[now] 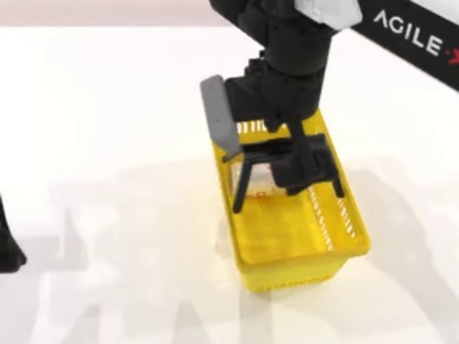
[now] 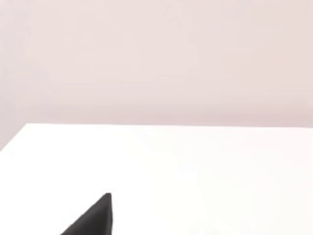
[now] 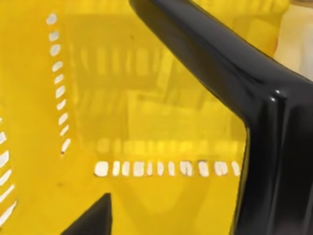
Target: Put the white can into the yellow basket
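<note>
The yellow basket [image 1: 308, 261] stands at the table's middle, its black handle [image 1: 287, 149] raised across it. The white can [image 1: 259, 179], with red marks, shows inside the basket's far half, partly hidden under the handle and my right arm. My right gripper [image 1: 297, 172] hangs over the basket next to the can. In the right wrist view, one dark fingertip [image 3: 98, 218] shows over the basket's yellow inside [image 3: 146, 122], with the handle [image 3: 234, 83] crossing close by. Nothing lies between the fingers; the gripper is open. My left arm [image 1: 8, 251] is parked at the left edge, its fingertip [image 2: 98, 218] over bare table.
The white table [image 1: 107, 143] stretches bare to the left of the basket and in front of it. A grey flat part [image 1: 219, 118] of my right arm juts out past the basket's far left corner.
</note>
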`<act>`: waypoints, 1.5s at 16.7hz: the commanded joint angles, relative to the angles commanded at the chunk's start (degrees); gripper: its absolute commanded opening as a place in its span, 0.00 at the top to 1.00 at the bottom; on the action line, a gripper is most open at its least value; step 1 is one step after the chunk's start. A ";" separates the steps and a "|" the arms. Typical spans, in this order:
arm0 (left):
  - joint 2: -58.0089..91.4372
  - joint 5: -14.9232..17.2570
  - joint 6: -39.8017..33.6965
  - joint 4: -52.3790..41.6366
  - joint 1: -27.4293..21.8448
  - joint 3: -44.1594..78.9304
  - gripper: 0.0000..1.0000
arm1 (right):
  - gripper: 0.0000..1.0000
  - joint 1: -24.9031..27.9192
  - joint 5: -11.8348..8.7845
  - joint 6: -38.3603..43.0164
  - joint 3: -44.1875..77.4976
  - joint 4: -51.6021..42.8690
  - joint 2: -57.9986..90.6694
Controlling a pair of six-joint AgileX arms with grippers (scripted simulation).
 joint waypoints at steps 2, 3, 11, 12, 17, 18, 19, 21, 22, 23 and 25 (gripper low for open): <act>0.00 0.00 0.00 0.00 0.00 0.00 0.00 | 0.00 0.13 0.00 -0.04 -1.88 1.57 -0.33; 0.00 0.00 0.00 0.00 0.00 0.00 0.00 | 0.00 0.15 0.00 0.00 -3.15 2.62 -0.54; 0.00 0.00 0.00 0.00 0.00 0.00 0.00 | 0.15 0.23 -0.01 0.06 -5.87 4.92 -0.96; 0.00 0.00 0.00 0.00 0.00 0.00 0.00 | 0.23 0.23 -0.01 0.06 -5.87 4.92 -0.96; 0.00 0.00 0.00 0.00 0.00 0.00 0.00 | 0.60 0.23 -0.01 0.06 -5.87 4.92 -0.96; 0.00 0.00 0.00 0.00 0.00 0.00 0.00 | 0.68 0.23 -0.01 0.06 -5.87 4.92 -0.96; 0.00 0.00 0.00 0.00 0.00 0.00 0.00 | 0.75 0.23 -0.01 0.06 -5.87 4.92 -0.96; 0.00 0.00 0.00 0.00 0.00 0.00 0.00 | 0.90 0.23 -0.01 0.06 -5.87 4.92 -0.96; 0.00 0.00 0.00 0.00 0.00 0.00 0.00 | 0.98 0.23 -0.01 0.06 -5.87 4.92 -0.96; 0.00 0.00 0.00 0.00 0.00 0.00 0.00 | 1.00 0.23 -0.01 0.06 -5.87 4.92 -0.96; 0.00 0.00 0.00 0.00 0.00 0.00 0.00 | 1.00 0.23 -0.01 0.06 -5.87 4.92 -0.96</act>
